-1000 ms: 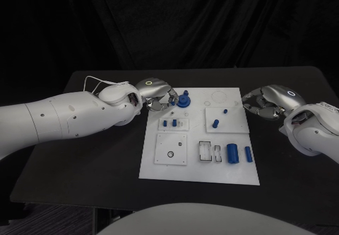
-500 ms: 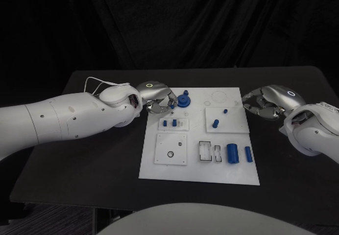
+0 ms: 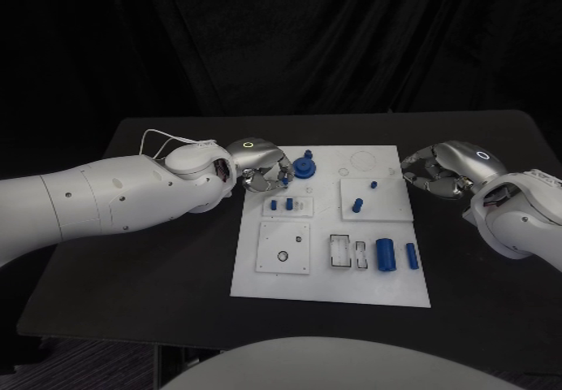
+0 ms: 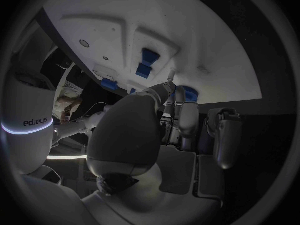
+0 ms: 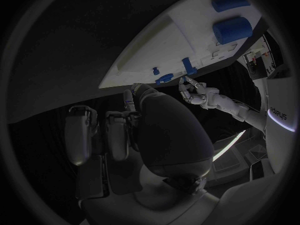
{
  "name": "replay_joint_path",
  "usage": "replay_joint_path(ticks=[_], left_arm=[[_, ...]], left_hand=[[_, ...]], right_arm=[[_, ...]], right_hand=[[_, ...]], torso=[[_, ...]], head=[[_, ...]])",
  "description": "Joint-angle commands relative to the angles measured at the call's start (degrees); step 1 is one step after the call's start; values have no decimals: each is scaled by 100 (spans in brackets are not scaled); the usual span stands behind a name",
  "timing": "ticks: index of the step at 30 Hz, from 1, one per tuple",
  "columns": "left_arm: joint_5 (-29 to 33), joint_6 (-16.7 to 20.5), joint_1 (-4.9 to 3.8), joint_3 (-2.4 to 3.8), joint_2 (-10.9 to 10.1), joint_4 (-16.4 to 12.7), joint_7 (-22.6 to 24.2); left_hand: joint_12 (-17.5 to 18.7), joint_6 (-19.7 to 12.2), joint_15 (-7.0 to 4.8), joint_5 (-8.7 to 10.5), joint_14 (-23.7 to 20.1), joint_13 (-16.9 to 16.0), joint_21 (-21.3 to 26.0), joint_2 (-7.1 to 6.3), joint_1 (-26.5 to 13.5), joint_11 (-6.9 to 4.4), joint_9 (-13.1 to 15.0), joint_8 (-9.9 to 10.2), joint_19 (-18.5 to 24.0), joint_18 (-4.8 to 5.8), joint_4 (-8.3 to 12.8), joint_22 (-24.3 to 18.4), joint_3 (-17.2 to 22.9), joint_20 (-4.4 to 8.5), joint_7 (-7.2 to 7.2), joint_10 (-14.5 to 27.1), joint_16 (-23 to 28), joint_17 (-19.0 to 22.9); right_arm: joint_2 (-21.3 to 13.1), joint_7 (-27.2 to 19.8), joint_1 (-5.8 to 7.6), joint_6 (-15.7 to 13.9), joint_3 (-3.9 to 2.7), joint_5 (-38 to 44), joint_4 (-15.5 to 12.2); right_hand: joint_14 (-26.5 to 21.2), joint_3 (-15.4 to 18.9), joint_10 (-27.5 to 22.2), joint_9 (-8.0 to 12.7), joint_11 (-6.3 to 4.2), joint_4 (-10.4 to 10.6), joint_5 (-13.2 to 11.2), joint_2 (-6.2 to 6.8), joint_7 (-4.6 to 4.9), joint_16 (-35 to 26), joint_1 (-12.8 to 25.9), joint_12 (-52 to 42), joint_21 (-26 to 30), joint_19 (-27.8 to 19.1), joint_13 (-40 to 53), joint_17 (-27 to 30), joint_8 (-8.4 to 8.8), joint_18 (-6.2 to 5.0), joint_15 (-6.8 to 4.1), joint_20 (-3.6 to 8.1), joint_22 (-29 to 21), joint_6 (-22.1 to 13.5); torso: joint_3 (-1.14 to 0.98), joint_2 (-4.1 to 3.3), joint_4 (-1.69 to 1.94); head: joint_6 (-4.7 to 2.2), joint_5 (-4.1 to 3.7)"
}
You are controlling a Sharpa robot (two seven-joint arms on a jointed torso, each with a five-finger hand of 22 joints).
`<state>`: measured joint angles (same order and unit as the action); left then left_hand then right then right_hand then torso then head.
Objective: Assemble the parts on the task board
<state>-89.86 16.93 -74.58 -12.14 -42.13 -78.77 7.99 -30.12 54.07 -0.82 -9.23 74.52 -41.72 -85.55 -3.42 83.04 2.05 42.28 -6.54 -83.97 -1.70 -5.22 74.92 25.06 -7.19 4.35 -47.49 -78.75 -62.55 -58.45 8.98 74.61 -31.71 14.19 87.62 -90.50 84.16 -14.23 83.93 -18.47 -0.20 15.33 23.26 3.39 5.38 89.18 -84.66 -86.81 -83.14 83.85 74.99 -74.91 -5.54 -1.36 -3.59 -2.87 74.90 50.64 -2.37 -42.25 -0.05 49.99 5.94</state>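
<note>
**Left hand at the far-left blue part; right hand idle off the board's far-right edge**

Task board [image 3: 334, 280]: white plate, centred on black table [image 3: 153, 268]. Left hand [image 3: 260, 162] at board's far-left corner, fingers curled in beside the round blue part with upright peg [image 3: 304, 167]. Fingertips touching or just short of that part; cannot tell whether clamped on it. In left wrist view, fingers [image 4: 181, 117] bunched together, a blue piece [image 4: 188, 93] just beyond their tips.

Right hand [image 3: 445, 168] off board's far-right edge, over bare table, fingers curled in, nothing between them. Same in right wrist view: fingers [image 5: 115, 135] folded, clear of board edge.

Elsewhere on board: two small blue pegs [image 3: 281, 205] on small raised plate below left hand; two small blue pieces [image 3: 363, 199] on right raised plate; blue block [image 3: 384, 254] and blue cylinder [image 3: 411, 255] lying side by side near right edge; white plate with ring hole [image 3: 285, 248] at near left.
</note>
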Motion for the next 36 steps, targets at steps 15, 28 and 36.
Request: replay_joint_path(ticks=[15, 28, 36], left_arm=[[-4, -280, 42, 4, 9, -22, -81], [-4, -318, 59, 4, 18, -22, -89], [-4, -296, 69, 4, 34, -25, -71]], left_hand=[[37, 64, 7, 26, -45, 18, 25, -3, -61, 11, 224, -35, -107, 23, -38, 1313, 10, 32, 50, -46, 42, 31], [40, 67, 10, 23, -49, 20, 30, 3, -63, 13, 224, -33, -101, 22, -41, 1312, 10, 31, 53, -53, 44, 34], [43, 69, 14, 18, -55, 23, 34, 12, -70, 17, 225, -31, -97, 21, -47, 1310, 8, 30, 56, -61, 48, 40]], right_arm=[[-13, 21, -12, 29, -2, 16, -18], [-23, 26, -12, 26, -2, 16, -21], [-20, 25, -12, 25, -2, 16, -18]], right_hand=[[564, -7, 273, 9, -13, 14, 28, 27, -12, -2, 42, 37, 6, 289, 1147, -1445, 22, -35, -29, 38, 1284, 40], [564, -7, 273, 9, -13, 14, 28, 27, -12, -2, 42, 37, 6, 289, 1147, -1445, 22, -35, -29, 38, 1284, 40], [564, -7, 273, 9, -13, 14, 28, 27, -12, -2, 42, 37, 6, 289, 1147, -1445, 22, -35, -29, 38, 1284, 40]], torso=[[2, 1, 2], [1, 1, 2], [1, 2, -2]], head=[[1, -12], [1, -16], [1, -9]])
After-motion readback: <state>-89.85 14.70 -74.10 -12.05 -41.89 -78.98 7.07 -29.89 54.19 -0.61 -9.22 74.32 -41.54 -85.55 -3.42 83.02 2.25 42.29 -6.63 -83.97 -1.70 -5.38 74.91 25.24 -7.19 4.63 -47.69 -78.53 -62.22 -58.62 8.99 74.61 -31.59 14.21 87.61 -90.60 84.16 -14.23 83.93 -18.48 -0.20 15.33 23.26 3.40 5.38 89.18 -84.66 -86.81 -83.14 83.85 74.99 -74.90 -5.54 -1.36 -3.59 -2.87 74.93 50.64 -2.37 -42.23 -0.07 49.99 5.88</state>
